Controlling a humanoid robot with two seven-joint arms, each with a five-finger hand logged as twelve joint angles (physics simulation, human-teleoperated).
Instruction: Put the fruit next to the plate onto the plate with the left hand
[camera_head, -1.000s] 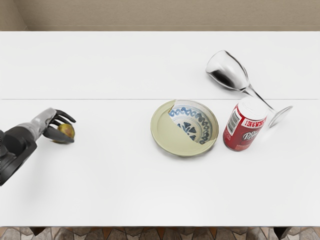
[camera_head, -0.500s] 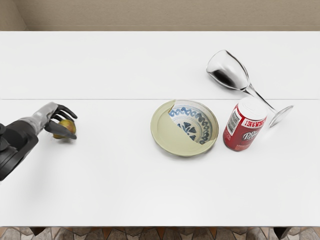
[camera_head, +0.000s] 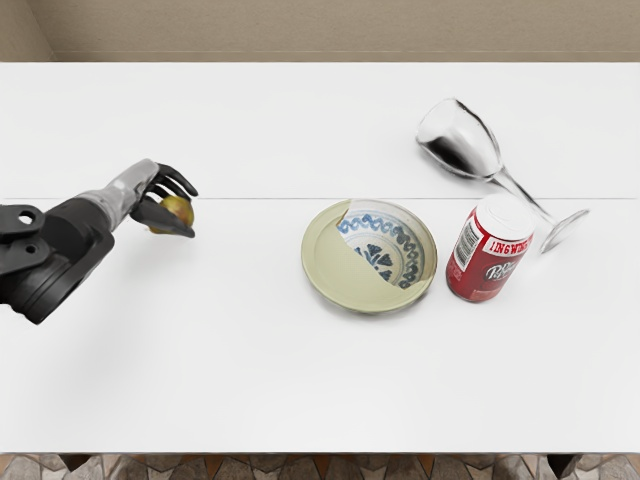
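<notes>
Floor: a strip of patterned floor (camera_head: 300, 468) is showing along the very bottom of the frame, below the worktop's near edge.
Worktop: the white worktop (camera_head: 300, 380) is filling nearly the whole picture, with a thin seam running across it at mid height.
Left arm: the dark left arm (camera_head: 45, 260) is coming in from the left edge at mid height and reaching up and to the right.
Plate: the cream-green plate (camera_head: 325, 272) is lying flat just right of centre, showing a blue-and-white pattern in its upper right part and carrying nothing.
Can: a red soda can (camera_head: 490, 250) is standing just right of the plate, leaning slightly, its base close to the plate's rim.
Left hand: the left hand (camera_head: 160, 198) is sitting left of centre, right by the seam, its dark fingers (camera_head: 180, 182) curling around the fruit from above and below.
Fruit: the small yellow-green fruit (camera_head: 178, 210) is sitting inside that grasp, well apart from the plate and to its left; I cannot tell whether it is clear of the worktop.
Wine glass: a clear wine glass (camera_head: 458, 140) is lying on its side in the upper right, its stem running down behind the can.
Wall: a tan wall (camera_head: 300, 30) is closing off the top of the frame.
</notes>
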